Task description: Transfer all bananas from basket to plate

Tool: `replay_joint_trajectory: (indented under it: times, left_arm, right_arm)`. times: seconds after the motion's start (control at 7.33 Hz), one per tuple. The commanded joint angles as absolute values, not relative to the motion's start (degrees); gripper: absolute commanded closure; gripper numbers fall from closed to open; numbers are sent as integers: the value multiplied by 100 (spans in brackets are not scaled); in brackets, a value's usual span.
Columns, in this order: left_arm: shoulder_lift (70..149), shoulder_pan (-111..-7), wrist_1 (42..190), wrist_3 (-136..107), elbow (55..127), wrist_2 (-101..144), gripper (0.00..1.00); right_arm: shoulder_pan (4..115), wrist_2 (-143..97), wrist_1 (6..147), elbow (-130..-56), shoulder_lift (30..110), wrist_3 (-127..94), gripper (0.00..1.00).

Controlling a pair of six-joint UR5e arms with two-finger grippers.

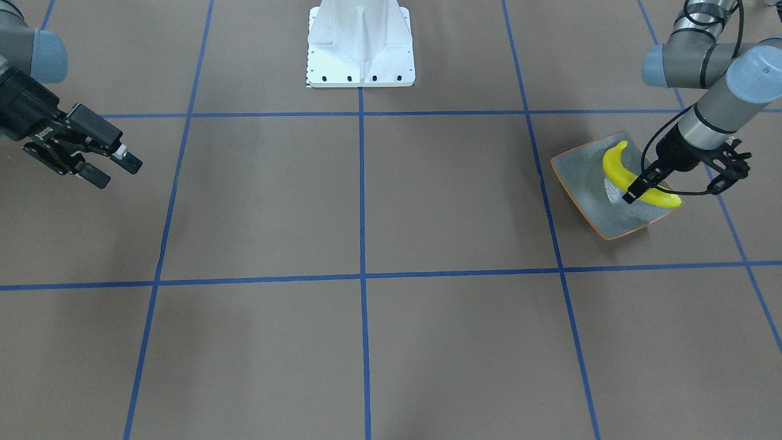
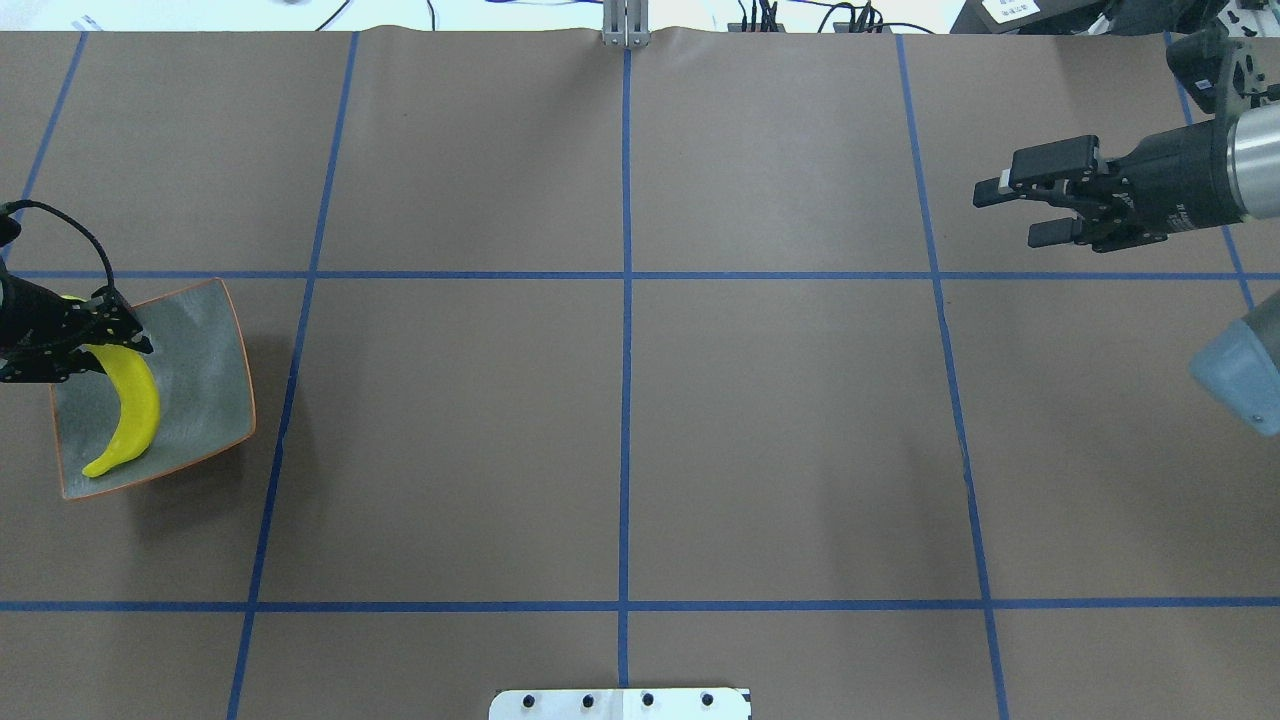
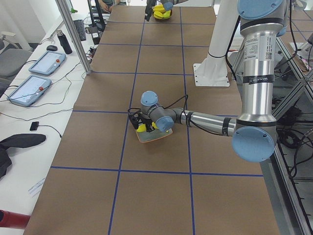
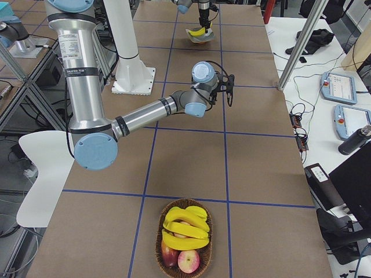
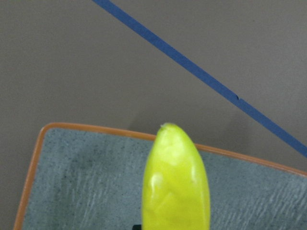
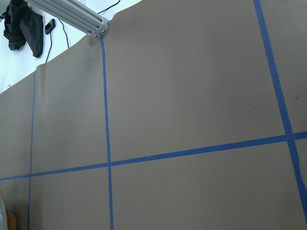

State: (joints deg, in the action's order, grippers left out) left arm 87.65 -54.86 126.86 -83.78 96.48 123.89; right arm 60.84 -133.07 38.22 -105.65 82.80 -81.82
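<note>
Nearest us in the exterior right view, the basket [image 4: 157, 240] sits at one end of the desk [image 4: 261, 174]. In it we count at least 3 bananas [image 4: 185, 227] piled on some red-and-yellow fruit [image 4: 186, 262]. Beyond the basket, the right fingers [image 2: 1050, 234] hang above the brown desk surface, spread wide and gripping nothing, well apart from both basket and plate. Farther along stands the white robot base [image 1: 360, 46], among blue tape lines [image 1: 361, 183] that divide the surface into squares. At the far end lies the plate [image 1: 580, 177], grey-green with a thin orange rim, set askew to the tape lines. 1 banana [image 1: 614, 168], bright yellow and curved, is held above it, running nearly from 1 edge to the other. The left fingers [image 1: 638, 186] are down on this banana, drawn narrow around it partway along its length. In the left wrist view the banana's rounded tip points toward the plate's orange rim, with a tape line crossing the desk beyond it.
</note>
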Motion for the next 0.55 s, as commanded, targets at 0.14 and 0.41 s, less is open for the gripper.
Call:
replay_joint_trajectory:
  times: [0.14, 0.41]
  left_arm:
    - [8745, -5502, 12604, -8235, 9642, 12392, 12]
    - [8701, -5642, 12604, -8174, 9773, 12480, 10]
  right_arm:
    - [6091, -13307, 3814, -10564, 8288, -8183, 0]
    - [6091, -13315, 3806, -10564, 8288, -8183, 0]
